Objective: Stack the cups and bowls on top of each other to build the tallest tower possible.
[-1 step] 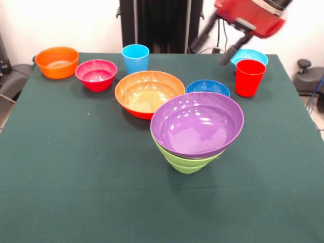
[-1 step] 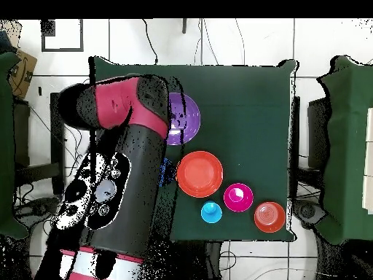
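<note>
The tower is a large purple bowl [image 1: 197, 123] [image 2: 186, 117] resting tilted on nested lime green bowls [image 1: 187, 162] at mid-table. Behind it stand a large orange bowl [image 1: 149, 92] [image 2: 200, 173] and a dark blue bowl [image 1: 207, 88]. Along the far side are a small orange bowl [image 1: 56, 62] [image 2: 269, 216], a magenta-red bowl [image 1: 96, 74] [image 2: 238, 197], a light blue cup [image 1: 135, 57] [image 2: 211, 212], a red cup [image 1: 249, 77] and a light blue bowl [image 1: 249, 55]. My gripper [image 1: 212, 50] hangs blurred above the far right, left of the red cup, open and empty. In the overhead view the arm hides it.
The green table [image 1: 76, 167] [image 2: 248, 109] has open cloth in front of the tower and at both near corners. The red and black arm [image 1: 250, 17] [image 2: 120, 168] reaches over the far right corner.
</note>
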Motion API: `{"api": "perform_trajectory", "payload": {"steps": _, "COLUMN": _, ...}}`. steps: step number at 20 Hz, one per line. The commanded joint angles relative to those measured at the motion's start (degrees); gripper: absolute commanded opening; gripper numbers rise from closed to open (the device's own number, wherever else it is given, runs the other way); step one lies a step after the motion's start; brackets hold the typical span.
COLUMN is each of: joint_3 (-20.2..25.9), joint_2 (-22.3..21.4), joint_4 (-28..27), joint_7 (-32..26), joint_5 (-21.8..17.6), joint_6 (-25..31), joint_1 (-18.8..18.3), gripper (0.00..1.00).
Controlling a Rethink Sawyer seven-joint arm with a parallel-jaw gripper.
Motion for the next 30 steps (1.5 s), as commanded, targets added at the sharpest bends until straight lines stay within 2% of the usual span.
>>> {"api": "perform_trajectory", "payload": {"steps": 1, "joint_3": 9.82, "joint_2": -3.03, "joint_4": 8.82, "joint_7": -16.61, "joint_5": -4.03, "joint_6": 1.03, "joint_1": -5.72, "gripper": 1.0}}
{"api": "perform_trajectory", "payload": {"steps": 7, "joint_3": 13.96, "joint_2": -4.97, "joint_4": 11.57, "joint_7": -20.81, "joint_5": -5.47, "joint_6": -1.2, "joint_1": -10.67, "gripper": 1.0}}
{"api": "perform_trajectory", "payload": {"steps": 15, "joint_3": 21.35, "joint_2": -6.97, "joint_4": 14.33, "joint_7": -28.01, "joint_5": -7.02, "joint_6": -3.32, "joint_1": -19.09, "gripper": 1.0}}
{"api": "perform_trajectory", "payload": {"steps": 20, "joint_3": 24.04, "joint_2": -8.29, "joint_4": 14.12, "joint_7": -28.93, "joint_5": -7.8, "joint_6": -0.44, "joint_1": -21.42, "gripper": 1.0}}
{"api": "perform_trajectory", "payload": {"steps": 25, "joint_3": 25.12, "joint_2": -9.12, "joint_4": 15.91, "joint_7": -28.23, "joint_5": -9.66, "joint_6": -2.34, "joint_1": -22.38, "gripper": 1.0}}
{"api": "perform_trajectory", "payload": {"steps": 30, "joint_3": 25.57, "joint_2": -7.31, "joint_4": 14.8, "joint_7": -25.93, "joint_5": -12.22, "joint_6": -2.34, "joint_1": -22.58, "gripper": 1.0}}
